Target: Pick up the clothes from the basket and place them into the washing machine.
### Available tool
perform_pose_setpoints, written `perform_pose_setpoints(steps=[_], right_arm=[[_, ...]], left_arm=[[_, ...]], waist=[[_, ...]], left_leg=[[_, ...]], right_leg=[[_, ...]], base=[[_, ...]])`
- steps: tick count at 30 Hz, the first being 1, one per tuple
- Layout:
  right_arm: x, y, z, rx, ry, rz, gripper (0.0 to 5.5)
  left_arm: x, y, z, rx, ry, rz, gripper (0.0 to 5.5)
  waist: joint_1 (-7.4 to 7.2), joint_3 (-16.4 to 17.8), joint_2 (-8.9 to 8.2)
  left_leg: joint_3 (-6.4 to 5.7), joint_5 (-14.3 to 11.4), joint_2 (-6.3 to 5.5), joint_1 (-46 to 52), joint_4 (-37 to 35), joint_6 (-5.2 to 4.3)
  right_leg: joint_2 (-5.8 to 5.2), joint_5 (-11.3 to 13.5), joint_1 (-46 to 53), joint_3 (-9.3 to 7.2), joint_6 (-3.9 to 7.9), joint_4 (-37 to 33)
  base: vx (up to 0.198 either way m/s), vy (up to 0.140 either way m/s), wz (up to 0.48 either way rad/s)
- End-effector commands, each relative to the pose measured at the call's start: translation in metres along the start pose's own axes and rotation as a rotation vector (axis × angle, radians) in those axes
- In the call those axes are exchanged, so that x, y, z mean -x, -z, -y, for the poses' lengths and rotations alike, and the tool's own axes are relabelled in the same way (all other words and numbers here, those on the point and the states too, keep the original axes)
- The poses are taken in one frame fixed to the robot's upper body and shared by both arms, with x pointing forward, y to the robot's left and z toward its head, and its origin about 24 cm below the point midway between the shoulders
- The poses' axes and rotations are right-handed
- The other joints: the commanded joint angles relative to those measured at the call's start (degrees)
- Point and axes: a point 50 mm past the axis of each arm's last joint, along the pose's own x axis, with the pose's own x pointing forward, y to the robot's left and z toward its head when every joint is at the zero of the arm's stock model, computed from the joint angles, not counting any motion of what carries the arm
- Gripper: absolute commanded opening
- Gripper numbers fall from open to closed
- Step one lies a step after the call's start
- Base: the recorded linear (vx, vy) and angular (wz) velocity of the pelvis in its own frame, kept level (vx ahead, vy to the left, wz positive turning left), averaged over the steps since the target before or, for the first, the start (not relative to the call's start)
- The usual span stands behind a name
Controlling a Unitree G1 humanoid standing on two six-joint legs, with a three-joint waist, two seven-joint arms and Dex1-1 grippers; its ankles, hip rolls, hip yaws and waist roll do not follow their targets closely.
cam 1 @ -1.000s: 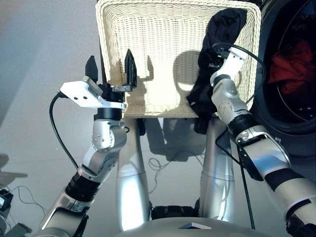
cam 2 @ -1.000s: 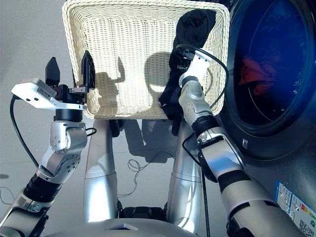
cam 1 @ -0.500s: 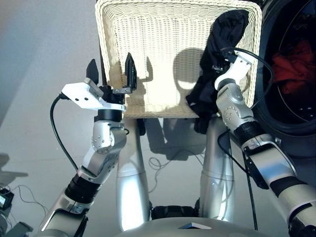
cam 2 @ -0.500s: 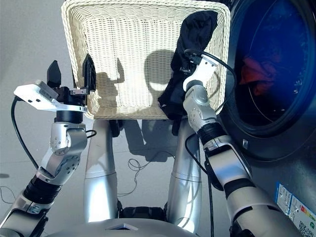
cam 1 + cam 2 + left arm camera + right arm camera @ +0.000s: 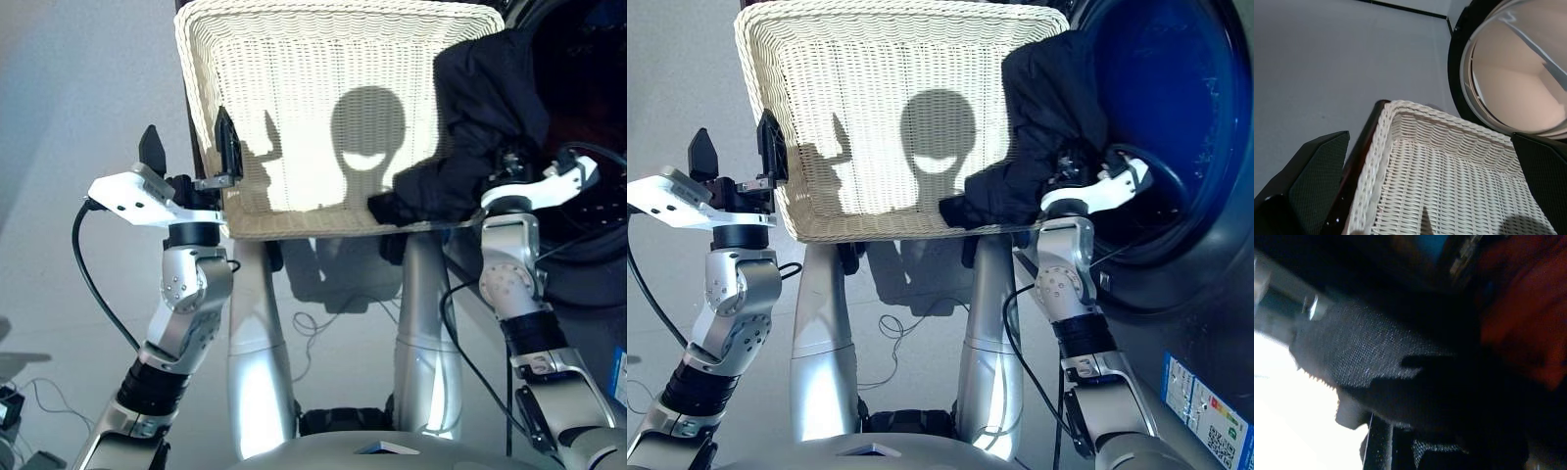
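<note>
Floor (image 5: 78, 108): pale grey, smooth and matte, filling everything left of the cream woven basket (image 5: 294, 108), the landmark here.
Baseboard (image 5: 1400, 6): a thin dark line, far beyond the basket's back corner, closing off the grey floor.
Light: bright and hard, throwing crisp dark shadows onto the basket's weave and onto the floor just below its near rim.
Cables (image 5: 323, 328): thin loose loops lying on the floor below the basket's near edge.
Sticker (image 5: 1205, 406): blue-and-white label, low and well right of the basket.
</note>
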Motion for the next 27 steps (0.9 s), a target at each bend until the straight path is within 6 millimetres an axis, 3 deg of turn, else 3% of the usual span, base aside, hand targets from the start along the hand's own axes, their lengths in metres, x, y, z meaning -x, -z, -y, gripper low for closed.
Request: perform_pose_setpoints(steps=[1, 7, 11, 12, 14, 16, 21, 22, 25, 27], right_arm=[[-0.017, -0.055, -0.01, -0.098, 0.003, 0.327, 0.0], [-0.049, -0.116, 0.007, -0.13, 0.215, 0.597, 0.0], [-0.064, -0.14, 0.013, -0.101, 0.31, 0.648, 0.0], [-0.072, -0.154, 0.018, -0.047, 0.371, 0.656, 0.0], [-0.078, -0.162, 0.018, -0.034, 0.395, 0.66, 0.0], [-0.085, -0.183, 0.023, 0.006, 0.477, 0.675, 0.0], [-0.091, -0.205, 0.027, 0.056, 0.573, 0.67, 0.0], [-0.09, -0.209, 0.03, 0.028, 0.598, 0.685, 0.0], [-0.088, -0.216, 0.033, -0.015, 0.65, 0.72, 0.0], [-0.087, -0.219, 0.032, -0.032, 0.674, 0.743, 0.0]], left_arm=[[0.002, -0.029, 0.002, 0.049, 0.001, 0.157, 5.5], [0.004, -0.036, 0.003, 0.063, 0.003, 0.194, 5.5], [0.004, -0.036, 0.006, 0.075, 0.02, 0.196, 5.5], [0.004, -0.035, 0.008, 0.07, 0.039, 0.189, 5.5], [0.004, -0.035, 0.01, 0.077, 0.045, 0.191, 5.5], [0.004, -0.036, 0.013, 0.078, 0.07, 0.187, 5.5], [0.004, -0.036, 0.017, 0.08, 0.102, 0.18, 5.5], [0.005, -0.037, 0.018, 0.078, 0.107, 0.182, 5.5], [0.004, -0.038, 0.019, 0.07, 0.11, 0.185, 5.5], [0.004, -0.039, 0.019, 0.056, 0.113, 0.19, 5.5]], waist=[[-1.65, -1.0, -1.68], [-1.14, -1.0, -1.69], [-0.68, -1.0, -1.47], [-0.33, -1.0, -1.62], [-0.19, -1.0, -1.33], [0.22, -1.0, -1.26], [0.77, -1.0, -0.78], [0.62, -1.0, -0.72], [0.56, -1.0, -0.55], [0.51, -1.0, -0.53]], left_leg=[[1.37, -6.0, -0.45, 2.0, 3.2, 2.23], [1.13, -6.5, -0.42, 2.3, 3.7, 1.82], [1.07, -6.4, -0.42, 2.2, 3.8, 1.73], [0.89, -5.1, -0.63, 1.5, 3.5, 1.74], [0.97, -5.8, -0.47, 1.9, 3.6, 1.67], [0.85, -4.9, -0.56, 1.5, 3.2, 1.63], [0.97, -5.8, -0.34, 2.2, 3.4, 1.41], [0.89, -4.8, -0.56, 1.3, 3.3, 1.48], [0.85, -5.6, -0.49, 2.0, 3.5, 1.27], [0.81, -4.4, -0.73, 1.2, 3.1, 1.34]], right_leg=[[-0.23, 4.4, 0.9, 0.78, 4.1, -7.3], [-0.23, 4.2, 1.4, 0.71, 4.27, -7.1], [-0.24, 4.5, 1.4, 0.68, 4.27, -7.0], [-0.22, 5.8, 0.8, 0.87, 4.2, -7.5], [-0.32, 5.2, 1.2, 0.75, 4.28, -7.3], [-0.39, 6.0, 0.9, 0.74, 4.29, -7.7], [-0.77, 5.2, 1.7, 0.51, 4.44, -7.5], [-0.67, 6.2, 1.1, 0.68, 4.31, -7.9], [-0.76, 5.3, 1.7, 0.55, 4.38, -7.3], [-0.71, 6.3, 1.1, 0.62, 4.23, -7.8]], base=[[0.0, 0.0, 0.0], [0.0, 0.0, 0.0], [-0.021, 0.003, -0.003], [-0.081, 0.008, -0.007], [0.0, 0.0, 0.0], [0.0, 0.0, 0.0], [0.014, 0.001, -0.009], [0.0, 0.0, 0.0], [0.0, 0.0, 0.039], [-0.037, 0.0, 0.001]])
